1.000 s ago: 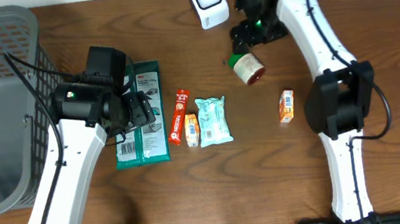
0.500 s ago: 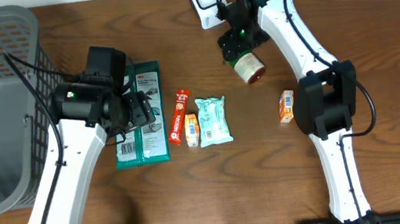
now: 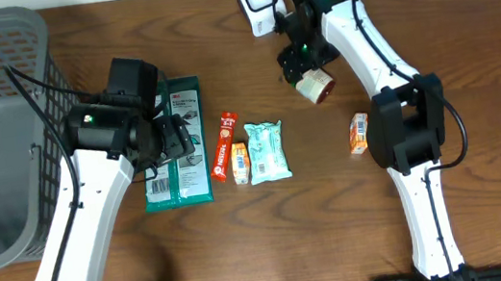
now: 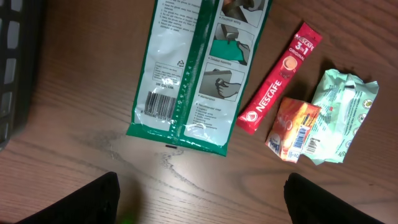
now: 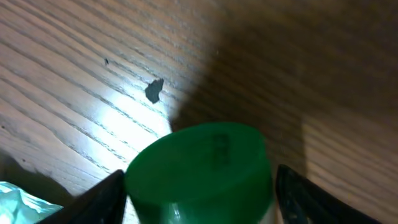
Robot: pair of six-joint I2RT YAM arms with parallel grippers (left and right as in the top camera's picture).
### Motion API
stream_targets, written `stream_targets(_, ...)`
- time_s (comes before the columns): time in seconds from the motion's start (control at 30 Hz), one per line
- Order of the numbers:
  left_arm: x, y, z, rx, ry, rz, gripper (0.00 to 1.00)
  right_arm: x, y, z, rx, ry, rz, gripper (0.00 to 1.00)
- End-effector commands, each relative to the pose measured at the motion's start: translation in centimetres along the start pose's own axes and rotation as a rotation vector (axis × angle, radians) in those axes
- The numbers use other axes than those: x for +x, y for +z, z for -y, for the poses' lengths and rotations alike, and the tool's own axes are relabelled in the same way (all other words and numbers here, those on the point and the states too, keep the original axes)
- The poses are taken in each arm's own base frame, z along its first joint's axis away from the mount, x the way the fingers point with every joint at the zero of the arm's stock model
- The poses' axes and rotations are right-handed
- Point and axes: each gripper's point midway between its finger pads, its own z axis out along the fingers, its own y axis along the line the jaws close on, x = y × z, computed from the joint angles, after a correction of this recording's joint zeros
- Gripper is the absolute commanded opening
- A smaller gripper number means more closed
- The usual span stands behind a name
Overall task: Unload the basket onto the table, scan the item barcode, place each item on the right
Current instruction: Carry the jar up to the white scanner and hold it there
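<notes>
Right gripper sits low over the bottle, one dark finger on either side of its green cap. The gaps at the cap's edges are so thin that I cannot tell whether the fingers are pressing on it or only flanking it.

The bottle lies tipped on the table, just beside the white scanner on the side nearer the robot's base, with its cap end toward the scanner. It is a small round container with a smooth, glossy green plastic cap that has faint raised lettering on top, a pale body and a red far end. I can't make out a barcode on it from either view.

The scanner is a rounded white box with a pale, dark-rimmed square window. The table is brown wood with a clear grain and a small dark nick close to the cap.

Further from the scanner, toward the base, lies a small orange carton.

Left gripper hangs well away from the scanner with its jaws wide and nothing between them. Below it lie a flat green-and-white plastic pack with a printed barcode, a red Nescafe stick, a crinkled orange sachet and a mint-green pouch.
</notes>
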Motion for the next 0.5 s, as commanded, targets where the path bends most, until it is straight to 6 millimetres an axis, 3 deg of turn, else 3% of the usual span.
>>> stream_targets(0.0,0.0,-0.2,0.0,-0.002,0.005,0.005,0.85,0.1,0.5,-0.8,-0.027,-0.012,-0.006,0.67)
stream_targets(0.13,0.0,-0.2,0.0,-0.002,0.005,0.005,0.85,-0.5,-0.6,-1.2,-0.043,-0.015,0.025,0.56)
stream_targets(0.3,0.0,-0.2,0.0,-0.002,0.005,0.005,0.85,-0.5,-1.0,-0.8,-0.017,-0.016,0.029,0.72)
stream_targets(0.47,0.0,-0.2,0.0,-0.002,0.005,0.005,0.85,-0.2,0.0,-0.4,0.004,-0.015,0.008,0.76)
